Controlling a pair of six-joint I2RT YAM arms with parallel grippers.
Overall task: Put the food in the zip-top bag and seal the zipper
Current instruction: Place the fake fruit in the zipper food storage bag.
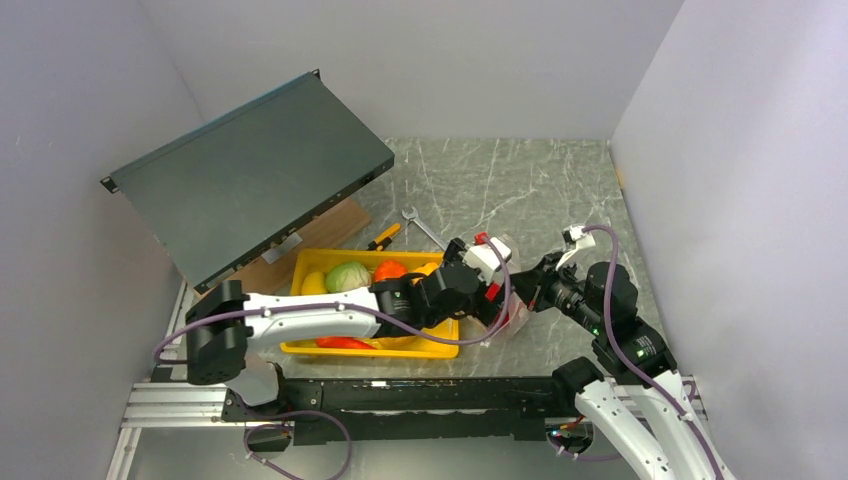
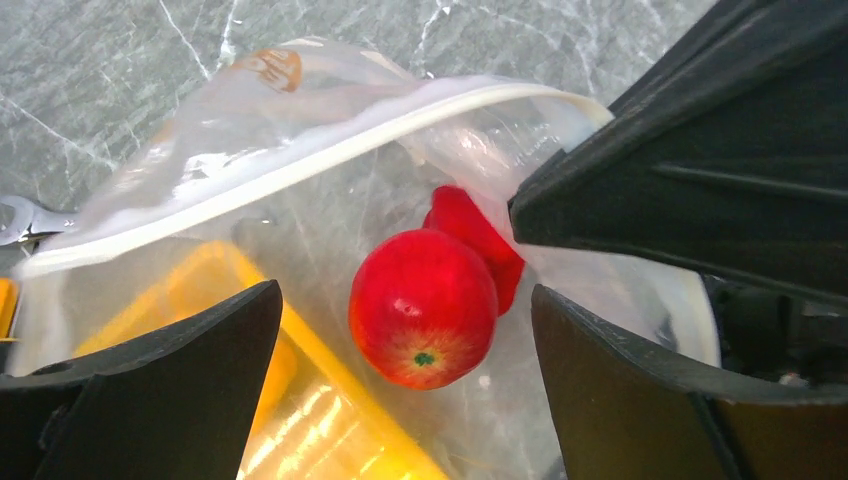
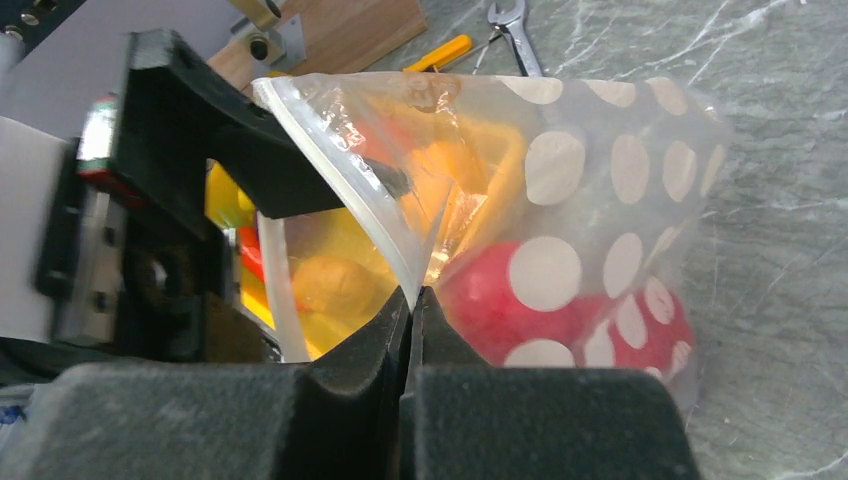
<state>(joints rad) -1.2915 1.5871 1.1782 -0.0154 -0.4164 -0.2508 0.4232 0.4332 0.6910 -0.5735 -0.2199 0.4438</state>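
The clear dotted zip-top bag point(image 3: 600, 180) stands right of the yellow tray, mouth open; it also shows in the top view point(image 1: 503, 305). My right gripper point(image 3: 412, 300) is shut on its white zipper point(image 3: 330, 170) edge and holds it up. My left gripper point(image 2: 405, 330) is open at the mouth with a fingertip inside, and its fingers point(image 2: 170, 370) touch nothing. A red apple point(image 2: 423, 308) lies inside the bag below them, against a red pepper point(image 2: 475, 235). Both show through the bag wall in the right wrist view, apple point(image 3: 480, 300) and pepper point(image 3: 650, 335).
The yellow tray point(image 1: 300, 262) holds a green cabbage point(image 1: 347, 276), an orange pumpkin point(image 1: 389, 270), a yellow fruit point(image 1: 314, 284) and a red vegetable point(image 1: 345, 343). A silver wrench point(image 1: 420, 226) and a yellow-handled tool point(image 1: 384, 236) lie behind it. A tilted grey metal panel point(image 1: 250, 175) stands at back left.
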